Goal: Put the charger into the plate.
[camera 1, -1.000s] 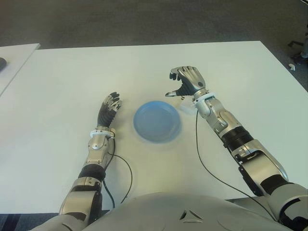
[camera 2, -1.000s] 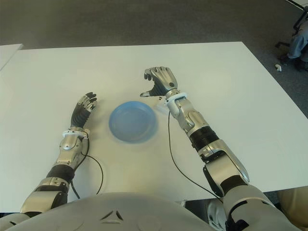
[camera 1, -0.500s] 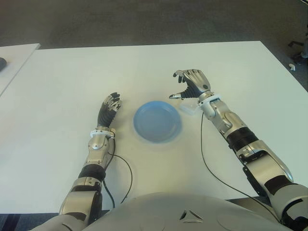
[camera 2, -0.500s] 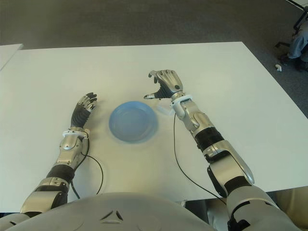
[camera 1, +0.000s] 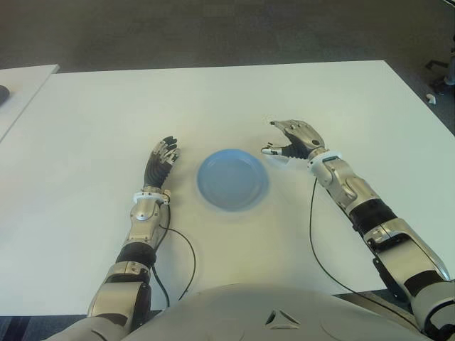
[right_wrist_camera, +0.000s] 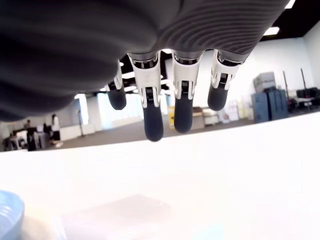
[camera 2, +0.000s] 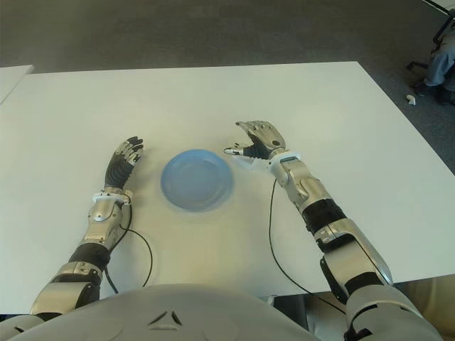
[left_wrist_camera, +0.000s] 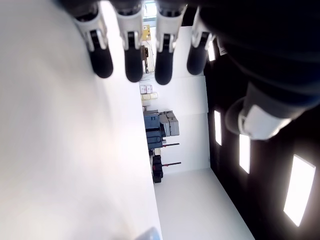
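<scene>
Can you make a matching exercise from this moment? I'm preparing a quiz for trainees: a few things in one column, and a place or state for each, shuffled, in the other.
Things:
1. blue plate
2. white charger
3. left hand
4. right hand

Places or states:
A. open, left of the plate
B. empty, between the two hands
C. open, fingers spread above the charger
D. on the table, just right of the plate, not in it

Pairs: 1-B, 2-D, 3-A, 4-C
</scene>
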`<act>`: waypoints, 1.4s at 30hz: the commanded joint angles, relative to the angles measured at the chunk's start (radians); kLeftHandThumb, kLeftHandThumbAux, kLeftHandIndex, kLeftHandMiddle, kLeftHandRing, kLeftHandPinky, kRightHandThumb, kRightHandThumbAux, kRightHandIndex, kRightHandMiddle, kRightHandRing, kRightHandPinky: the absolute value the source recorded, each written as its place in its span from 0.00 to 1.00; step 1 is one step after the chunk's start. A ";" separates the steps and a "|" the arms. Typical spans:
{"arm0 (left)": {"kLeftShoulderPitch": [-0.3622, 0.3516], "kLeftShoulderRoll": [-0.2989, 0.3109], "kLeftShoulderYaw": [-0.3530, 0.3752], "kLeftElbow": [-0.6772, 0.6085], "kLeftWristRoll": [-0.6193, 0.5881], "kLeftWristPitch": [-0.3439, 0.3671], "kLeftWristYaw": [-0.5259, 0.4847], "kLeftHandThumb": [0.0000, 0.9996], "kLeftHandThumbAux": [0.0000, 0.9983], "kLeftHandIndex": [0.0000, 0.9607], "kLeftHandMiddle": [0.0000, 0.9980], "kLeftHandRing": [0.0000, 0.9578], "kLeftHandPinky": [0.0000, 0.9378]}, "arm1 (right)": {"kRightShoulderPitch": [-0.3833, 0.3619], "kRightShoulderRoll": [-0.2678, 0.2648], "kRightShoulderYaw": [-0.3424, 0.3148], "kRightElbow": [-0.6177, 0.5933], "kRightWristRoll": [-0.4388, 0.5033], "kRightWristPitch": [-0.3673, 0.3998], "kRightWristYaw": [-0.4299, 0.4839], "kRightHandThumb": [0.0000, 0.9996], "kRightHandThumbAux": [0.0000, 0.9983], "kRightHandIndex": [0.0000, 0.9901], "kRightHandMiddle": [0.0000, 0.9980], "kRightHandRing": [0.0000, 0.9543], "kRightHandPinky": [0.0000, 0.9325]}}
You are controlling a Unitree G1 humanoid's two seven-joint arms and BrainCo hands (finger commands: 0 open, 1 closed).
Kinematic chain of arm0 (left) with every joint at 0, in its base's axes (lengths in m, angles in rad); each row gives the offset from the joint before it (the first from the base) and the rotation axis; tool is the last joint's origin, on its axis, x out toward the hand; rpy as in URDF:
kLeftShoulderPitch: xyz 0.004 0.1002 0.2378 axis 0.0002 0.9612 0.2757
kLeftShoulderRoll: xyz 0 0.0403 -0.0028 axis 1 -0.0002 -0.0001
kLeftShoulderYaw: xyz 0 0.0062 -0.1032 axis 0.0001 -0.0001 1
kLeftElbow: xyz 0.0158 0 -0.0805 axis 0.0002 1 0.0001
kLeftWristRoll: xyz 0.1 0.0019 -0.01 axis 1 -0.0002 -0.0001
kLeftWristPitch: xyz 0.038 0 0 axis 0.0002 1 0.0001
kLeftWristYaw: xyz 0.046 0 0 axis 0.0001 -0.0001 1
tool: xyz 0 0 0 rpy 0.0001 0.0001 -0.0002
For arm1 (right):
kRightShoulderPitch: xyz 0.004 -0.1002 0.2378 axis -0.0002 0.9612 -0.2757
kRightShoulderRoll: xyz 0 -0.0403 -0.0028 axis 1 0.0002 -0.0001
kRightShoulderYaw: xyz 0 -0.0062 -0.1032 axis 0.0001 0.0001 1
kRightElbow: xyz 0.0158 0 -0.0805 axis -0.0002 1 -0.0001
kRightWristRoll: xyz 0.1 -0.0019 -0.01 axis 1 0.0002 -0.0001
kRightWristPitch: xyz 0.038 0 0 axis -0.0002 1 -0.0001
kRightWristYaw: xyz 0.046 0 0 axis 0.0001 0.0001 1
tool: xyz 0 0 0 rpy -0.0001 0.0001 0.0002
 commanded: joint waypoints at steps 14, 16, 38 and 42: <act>0.161 -0.064 -0.039 0.158 0.023 0.184 -0.054 0.04 0.53 0.17 0.20 0.18 0.19 | 0.089 -0.005 -0.020 -0.045 -0.016 0.158 0.069 0.35 0.10 0.00 0.00 0.00 0.00; 0.161 -0.061 -0.040 0.156 0.025 0.185 -0.057 0.04 0.53 0.17 0.20 0.18 0.18 | 0.093 -0.005 -0.020 -0.048 -0.015 0.165 0.071 0.35 0.10 0.00 0.00 0.00 0.00; 0.159 -0.060 -0.043 0.144 0.021 0.197 -0.086 0.05 0.52 0.18 0.20 0.19 0.20 | 0.142 0.017 -0.007 -0.080 -0.026 0.256 0.101 0.34 0.11 0.00 0.00 0.00 0.00; 0.162 -0.061 -0.045 0.137 0.022 0.195 -0.085 0.05 0.51 0.18 0.21 0.19 0.20 | 0.151 0.022 0.001 -0.082 -0.034 0.268 0.107 0.34 0.11 0.00 0.00 0.00 0.00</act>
